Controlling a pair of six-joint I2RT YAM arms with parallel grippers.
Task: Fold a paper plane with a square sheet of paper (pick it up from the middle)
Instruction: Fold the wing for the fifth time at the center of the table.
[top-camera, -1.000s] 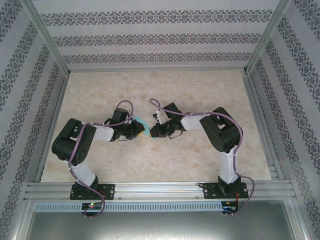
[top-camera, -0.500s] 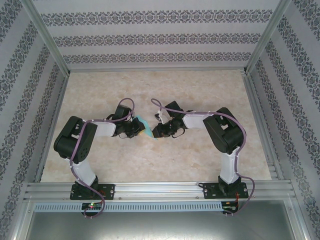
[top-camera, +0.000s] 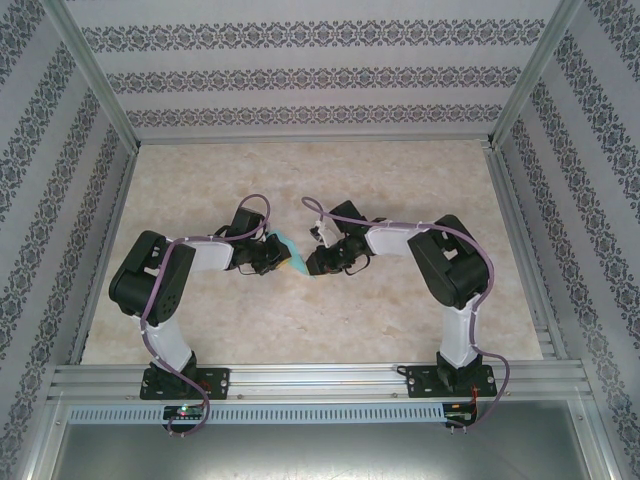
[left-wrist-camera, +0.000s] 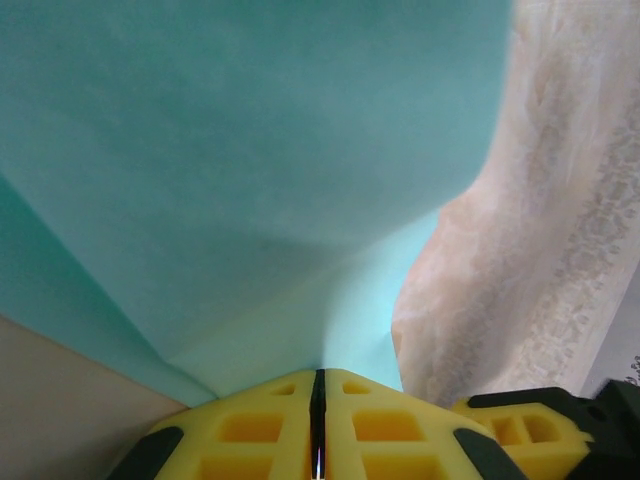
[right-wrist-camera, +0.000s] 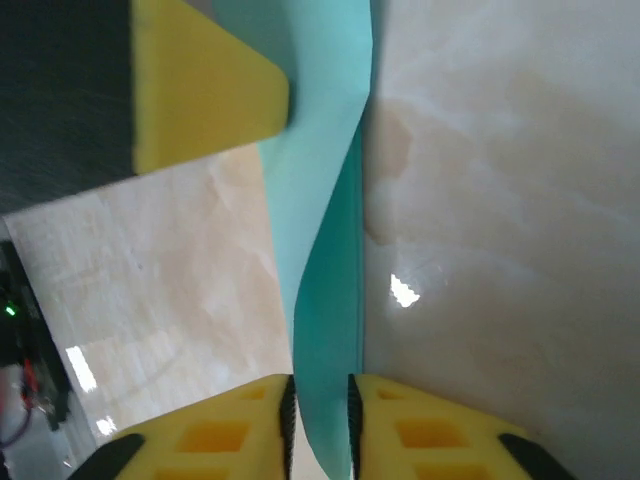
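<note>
The turquoise sheet of paper (top-camera: 291, 256) hangs folded above the table's middle, held by my left gripper only. My left gripper (top-camera: 274, 258) is shut on one edge of it. In the left wrist view the paper (left-wrist-camera: 250, 150) fans out from the closed yellow pads (left-wrist-camera: 270, 420) of that gripper (left-wrist-camera: 318, 374). My right gripper (top-camera: 313, 264) is part open around the opposite side. In the right wrist view a narrow folded strip of paper (right-wrist-camera: 322, 210) runs up from between the pads (right-wrist-camera: 420, 430) of my right gripper (right-wrist-camera: 322, 380). The left gripper's yellow fingertip (right-wrist-camera: 205, 90) sits at that strip's far end.
The marble-patterned tabletop (top-camera: 400, 190) lies under the paper, ringed by aluminium rails (top-camera: 320, 378) and patterned walls. Both arm bases (top-camera: 178, 382) sit at the near edge.
Both grippers have hardly moved, and the paper between them looks much the same.
</note>
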